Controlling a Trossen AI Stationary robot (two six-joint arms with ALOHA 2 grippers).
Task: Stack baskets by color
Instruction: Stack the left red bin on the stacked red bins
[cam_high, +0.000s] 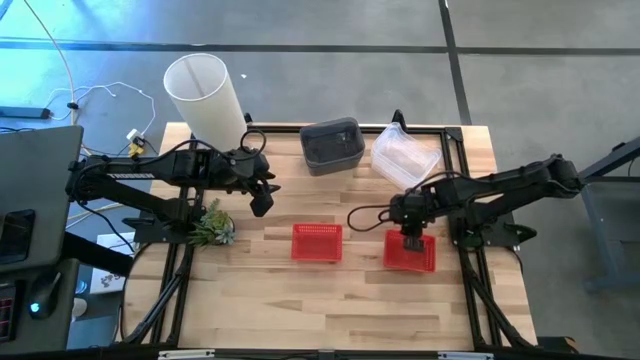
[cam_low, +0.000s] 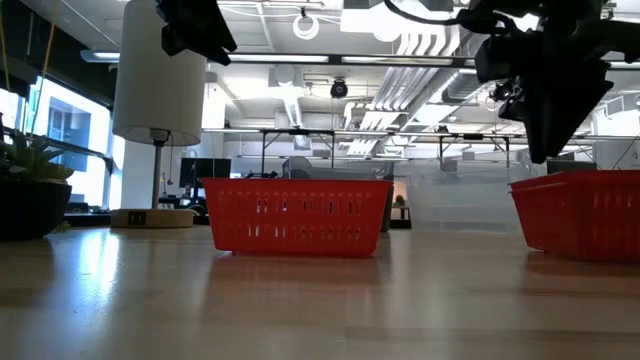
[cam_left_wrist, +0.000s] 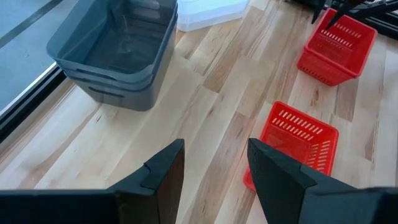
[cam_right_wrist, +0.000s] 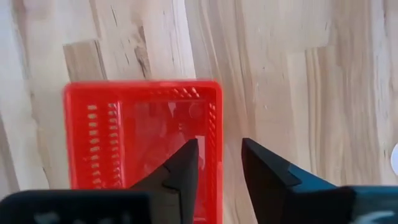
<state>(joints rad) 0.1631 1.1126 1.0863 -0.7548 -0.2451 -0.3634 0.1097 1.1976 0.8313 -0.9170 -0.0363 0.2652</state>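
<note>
Two red mesh baskets stand on the wooden table. One red basket (cam_high: 317, 242) is in the middle, alone. The other red basket (cam_high: 410, 254) is to its right; in the low view this basket (cam_low: 585, 215) shows two rims, one over the other. My right gripper (cam_right_wrist: 219, 155) is open above it, pointing down, one finger inside and one outside its long wall (cam_right_wrist: 216, 124), with a gap on each side. My left gripper (cam_left_wrist: 214, 168) hangs open above the table's left half. Nested dark grey baskets (cam_high: 332, 145) and clear baskets (cam_high: 405, 157) stand at the far edge.
A tall white lamp (cam_high: 205, 92) stands at the far left corner and a small green plant (cam_high: 212, 228) at the left edge. Bare wood stretches along the near half of the table (cam_high: 330, 310).
</note>
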